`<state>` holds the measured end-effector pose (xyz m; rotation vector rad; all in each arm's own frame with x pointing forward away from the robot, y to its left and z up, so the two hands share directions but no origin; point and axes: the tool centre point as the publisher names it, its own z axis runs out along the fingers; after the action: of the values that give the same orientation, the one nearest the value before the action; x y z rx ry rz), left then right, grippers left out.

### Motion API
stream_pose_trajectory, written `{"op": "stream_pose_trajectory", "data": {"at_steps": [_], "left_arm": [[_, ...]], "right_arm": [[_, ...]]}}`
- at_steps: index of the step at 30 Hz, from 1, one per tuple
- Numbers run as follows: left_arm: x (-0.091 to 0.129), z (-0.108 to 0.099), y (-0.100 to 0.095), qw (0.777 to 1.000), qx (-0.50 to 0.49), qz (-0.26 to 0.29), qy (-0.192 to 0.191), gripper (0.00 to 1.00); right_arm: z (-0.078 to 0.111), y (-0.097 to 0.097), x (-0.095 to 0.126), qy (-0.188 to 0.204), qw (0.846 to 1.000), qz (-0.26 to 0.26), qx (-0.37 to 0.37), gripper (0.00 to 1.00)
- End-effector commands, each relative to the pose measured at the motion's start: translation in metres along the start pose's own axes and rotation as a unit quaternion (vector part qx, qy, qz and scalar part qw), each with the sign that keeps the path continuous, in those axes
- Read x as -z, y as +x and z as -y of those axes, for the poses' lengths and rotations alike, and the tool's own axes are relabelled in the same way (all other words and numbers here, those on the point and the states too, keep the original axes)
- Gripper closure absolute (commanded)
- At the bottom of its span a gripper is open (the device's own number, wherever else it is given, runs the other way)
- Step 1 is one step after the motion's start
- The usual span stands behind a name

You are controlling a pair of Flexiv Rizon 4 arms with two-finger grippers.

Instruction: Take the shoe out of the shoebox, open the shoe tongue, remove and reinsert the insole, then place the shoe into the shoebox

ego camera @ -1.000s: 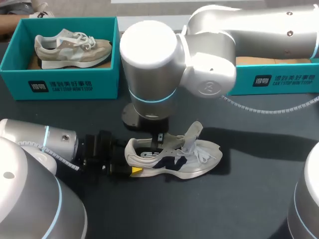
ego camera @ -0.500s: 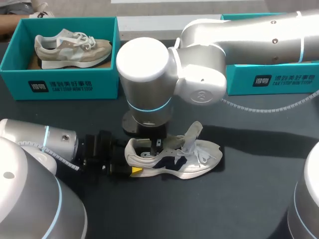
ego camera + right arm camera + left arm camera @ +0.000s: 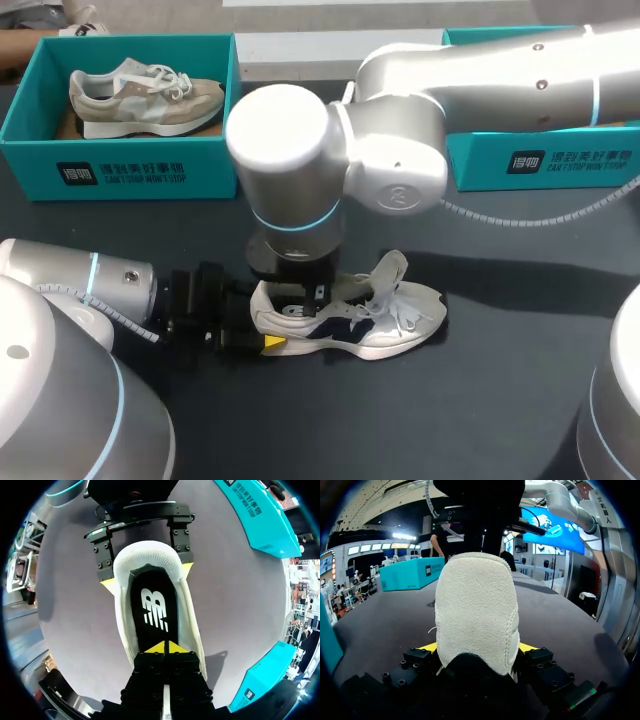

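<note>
Since a second ago our right gripper (image 3: 165,647) has sunk lower into the mouth of the shoe (image 3: 385,325), and its arm has swung to the left. Two teal boxes stand at the far side of the table (image 3: 500,400); the left box (image 3: 120,165) holds one beige shoe (image 3: 140,95); the right box (image 3: 560,160) is mostly behind our arm, so we cannot tell its content. We count two shoes and two boxes. The shoe lies on the table, outside both boxes; our left gripper (image 3: 477,646) is clenched on its heel; the right gripper's fingers are pressed together, tips over the insole (image 3: 152,605).
</note>
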<state>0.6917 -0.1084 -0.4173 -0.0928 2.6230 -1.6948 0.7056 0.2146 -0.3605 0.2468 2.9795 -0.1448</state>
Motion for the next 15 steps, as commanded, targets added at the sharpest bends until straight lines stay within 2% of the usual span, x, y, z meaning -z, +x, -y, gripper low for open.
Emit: {"op": "stream_pose_trajectory", "data": {"at_steps": [1,5,15], "left_arm": [[-0.006,-0.006,0.001,1.0,0.0,0.0,-0.001,1.0],[-0.006,-0.006,0.001,1.0,0.0,0.0,-0.001,1.0],[-0.006,-0.006,0.001,1.0,0.0,0.0,-0.001,1.0]], "right_arm": [[-0.002,0.0,-0.005,0.005,1.0,0.005,0.0,0.65],[-0.002,-0.004,-0.006,0.007,1.0,0.008,0.002,0.57],[-0.009,-0.011,-0.021,0.01,1.0,0.004,0.029,0.55]]}}
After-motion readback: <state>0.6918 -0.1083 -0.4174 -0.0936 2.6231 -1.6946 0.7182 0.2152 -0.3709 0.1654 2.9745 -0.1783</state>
